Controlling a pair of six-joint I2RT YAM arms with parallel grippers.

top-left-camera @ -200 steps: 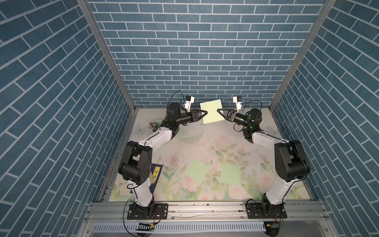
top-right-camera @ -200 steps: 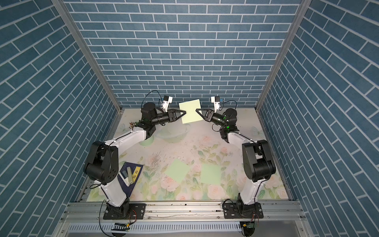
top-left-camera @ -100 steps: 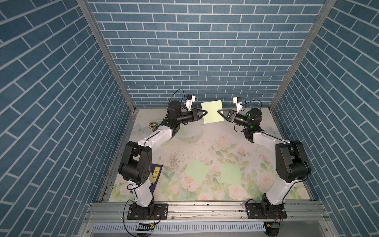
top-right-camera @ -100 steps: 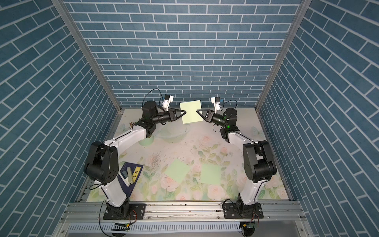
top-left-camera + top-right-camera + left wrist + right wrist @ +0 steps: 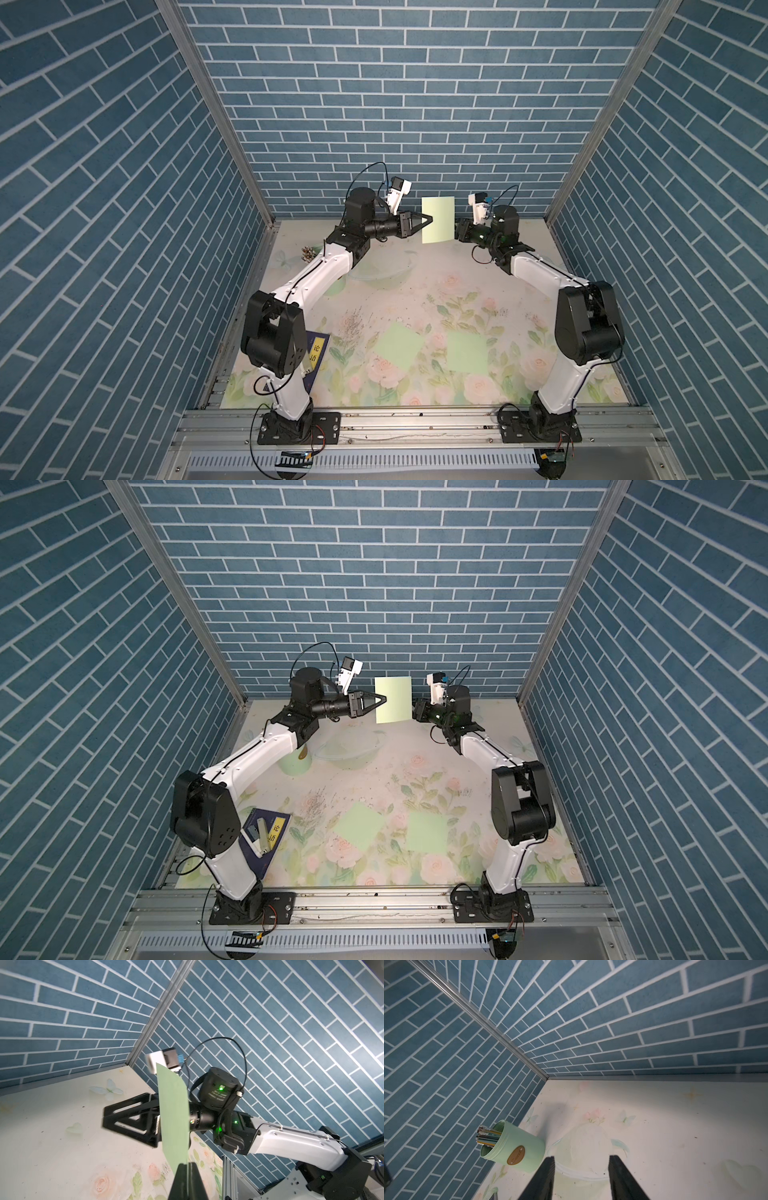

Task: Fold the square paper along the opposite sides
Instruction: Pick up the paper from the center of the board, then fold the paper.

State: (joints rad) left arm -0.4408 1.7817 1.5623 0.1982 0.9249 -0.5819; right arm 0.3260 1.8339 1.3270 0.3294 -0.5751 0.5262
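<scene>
Paper (image 5: 437, 219) hangs midair, clamped in left pincer (image 5: 428, 217); right pincer (image 5: 581, 1178) apart, empty. Next: regrip the free edge for folding.

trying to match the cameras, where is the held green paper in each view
Top views: the paper hangs upright near the back wall, between the two grippers, pinched at one edge by the left gripper.
Left wrist: the paper runs up the middle, edge-on, from the closed jaws at the bottom.
Right wrist: not in it; only open jaws, the table and a green cup.
Shared landmark: the right arm's wrist camera, just beside the paper.
</scene>
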